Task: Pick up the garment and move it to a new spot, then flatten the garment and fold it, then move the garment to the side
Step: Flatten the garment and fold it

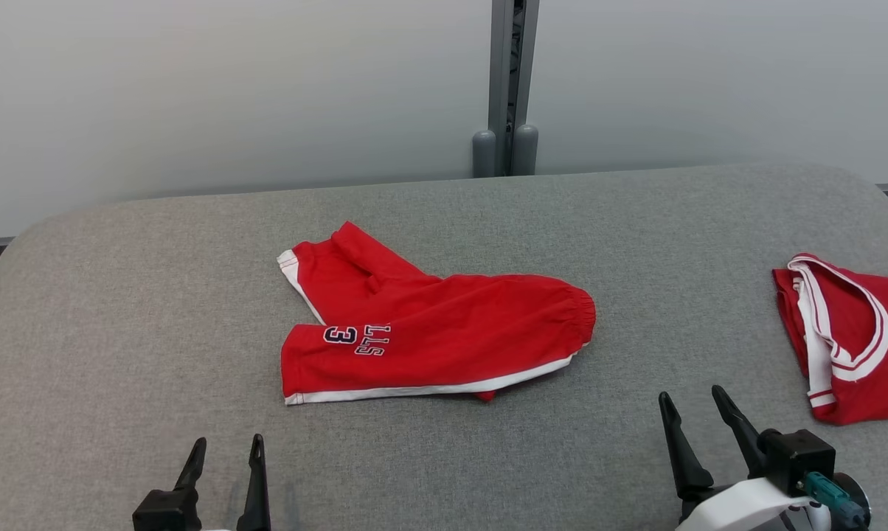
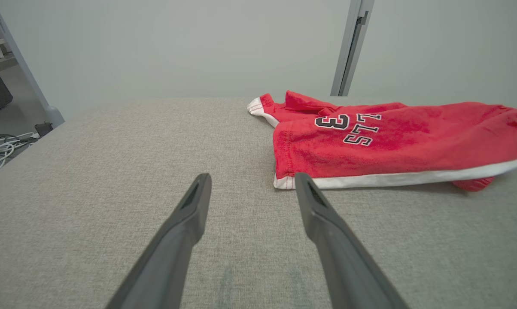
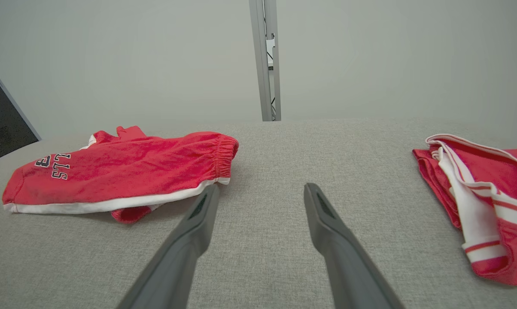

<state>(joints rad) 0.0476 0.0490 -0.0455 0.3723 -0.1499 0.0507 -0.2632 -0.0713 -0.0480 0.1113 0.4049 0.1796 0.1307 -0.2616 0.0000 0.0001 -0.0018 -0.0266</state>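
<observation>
**Grey desk (image 1: 119, 332) is carrying the garment at its middle, with both sets of fingers standing open and empty**

At the near edge of the head view, the left fingers (image 1: 254, 479) are standing spread wide and are gripping nothing. In the left wrist view these fingers (image 2: 190, 214) are pointing over bare grey fabric. The white-hemmed corner of the garment (image 2: 391, 141) is lying just beyond the tip of one of them, without touching it.

The right fingers (image 1: 678, 446) are likewise standing fully apart and are holding nothing. In the right wrist view they (image 3: 327, 227) are pointing across the bare cloth of the desk (image 3: 305, 150).

Farther out, the garment (image 1: 444, 332), a pair of red shorts with white trim, is lying loosely folded in the middle of the desk. Its elastic waistband is facing the robot's right. A dark "3" and some lettering are showing upside down near its left end. It is resting apart from both sets of fingers.

Well off to the right, a red-and-white jersey (image 1: 857, 346) is lying folded at the edge of the desk.

Behind everything, a pale wall (image 1: 193, 88) is rising, split by a grey metal post (image 1: 512, 74).
</observation>
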